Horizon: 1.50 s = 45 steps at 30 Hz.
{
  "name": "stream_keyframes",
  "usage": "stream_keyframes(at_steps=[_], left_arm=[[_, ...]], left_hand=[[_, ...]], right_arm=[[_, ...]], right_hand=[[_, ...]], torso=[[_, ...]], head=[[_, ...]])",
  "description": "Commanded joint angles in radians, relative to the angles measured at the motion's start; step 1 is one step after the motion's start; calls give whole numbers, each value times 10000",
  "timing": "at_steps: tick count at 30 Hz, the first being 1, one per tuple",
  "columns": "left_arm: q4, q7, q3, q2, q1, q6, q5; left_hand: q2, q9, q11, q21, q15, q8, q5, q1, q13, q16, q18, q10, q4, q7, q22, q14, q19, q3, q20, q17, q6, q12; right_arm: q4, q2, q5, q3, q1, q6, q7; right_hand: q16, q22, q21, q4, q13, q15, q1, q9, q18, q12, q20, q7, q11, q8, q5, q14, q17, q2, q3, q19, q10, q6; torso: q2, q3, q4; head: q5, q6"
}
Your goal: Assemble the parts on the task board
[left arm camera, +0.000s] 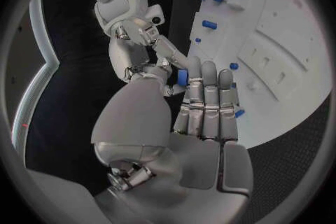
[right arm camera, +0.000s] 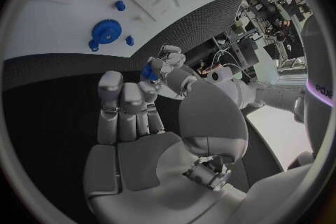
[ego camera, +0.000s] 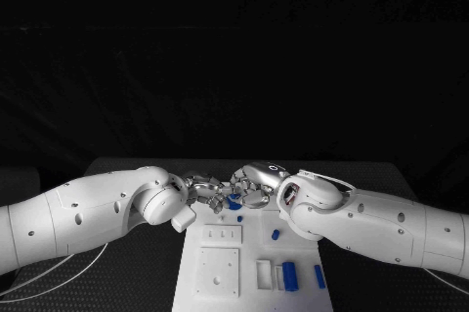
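Both hands (ego camera: 210, 188) (ego camera: 252, 187) meet fingertip-to-fingertip on one small blue part (ego camera: 234, 202) above the task board (ego camera: 210, 285); transfer slowly, releasing only once gripped.

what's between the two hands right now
A small blue part, held at the fingertips where the left hand and right hand meet above the task board, in the head view.

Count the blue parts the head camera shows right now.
5 blue parts: one between the left hand and right hand, a small one just nearer on the task board, one right of that, a thick one and a slim one near-right. The hands may hide more.
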Motion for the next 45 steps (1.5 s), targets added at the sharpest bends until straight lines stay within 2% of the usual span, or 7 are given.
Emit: stream_keyframes(at_steps=[1, 7, 16, 19, 20, 21, 45], left_arm=[[78, 269, 52, 56, 44, 336, 218], [51, 254, 52, 56, 43, 389, 235], [8, 273, 52, 74, 41, 471, 379], [5, 286, 52, 77, 40, 477, 426], [4, 285, 52, 77, 40, 469, 440], [-1, 300, 52, 75, 40, 477, 445], [-46, 321, 49, 113, 36, 518, 559]], left_hand=[[-61, 22, -27, -28, -5, -51, -27, -160, 18, 88, -66, -194, 15, -1, 17, -107, -81, 84, -322, -26, -74, 76], [-50, 72, -33, -23, -1, -35, -35, -339, 44, 168, -61, -243, 2, -13, 29, -150, -119, 225, -315, -53, -52, 171], [252, 262, -25, -14, 27, -2, 1501, -387, 124, 452, -87, -466, -575, -19, 98, -364, -352, 388, -277, -107, -90, 457], [485, 400, -31, -1, 51, 30, 1904, -823, 192, 687, -129, -612, -1707, -41, 123, -513, -446, 940, -255, -145, -54, 707], [677, 536, -35, 75, 75, -18, 1889, -2594, 190, 955, -159, -777, -3926, -54, 149, -621, -434, 2224, -285, -311, -50, 1013], [824, 555, -26, 161, 91, -66, 1878, -3606, 105, 977, -146, -740, -4954, -54, 157, -614, -326, 3137, -338, -469, -25, 1096], [1031, 755, -21, 355, 55, -15, 555, -4006, 2, 1327, -212, -854, -5525, -55, 190, -689, -376, 4789, -260, -652, 115, 1394]], right_arm=[[27, 42, -57, -37, -58, 336, 76], [25, 37, -76, -38, -64, 329, 58], [13, 43, -81, -38, -73, 370, 49], [0, 59, -91, -39, -78, 387, 46], [-2, 63, -91, -39, -80, 388, 46], [-2, 63, -91, -39, -83, 387, 46], [-22, 94, -91, -40, -119, 431, 53]], right_hand=[[-36, 121, 26, -13, -5, -71, -61, -16, 454, 35, -33, -57, -117, 40, -35, 20, 16, -18, 71, 29, -162, 1592], [-37, 121, 26, -19, -3, -71, -64, -14, 454, 36, -33, -57, -117, 40, -34, 21, 16, -16, 78, 30, -160, 1595], [-38, 121, 26, -25, -1, -71, -68, -13, 454, 36, -32, -58, -117, 40, -34, 22, 17, -16, 86, 32, -158, 1598], [-38, 120, 26, -27, -1, -71, -70, -13, 454, 36, -32, -58, -117, 39, -34, 23, 17, -15, 89, 33, -157, 1599], [-38, 120, 26, -28, -1, -71, -71, -12, 454, 36, -32, -58, -117, 40, -34, 23, 17, -15, 90, 33, -157, 1599], [-38, 120, 25, -29, -1, -71, -71, -12, 454, 36, -32, -58, -117, 39, -34, 23, 17, -15, 91, 33, -157, 1600], [-43, 119, 23, -44, 4, -71, -90, -9, 454, 36, -30, -58, -117, 37, -33, 26, 17, -10, 112, 37, -152, 1607]], torso=[[-1, 3, -3], [2, 6, -3], [3, 7, -6], [5, 2, 0], [3, 1, 3], [3, 4, 3], [2, 3, 7]], head=[[-7, 0], [-5, -17], [-10, -43], [-19, -56], [-22, -60], [-21, -63], [-42, -109]])
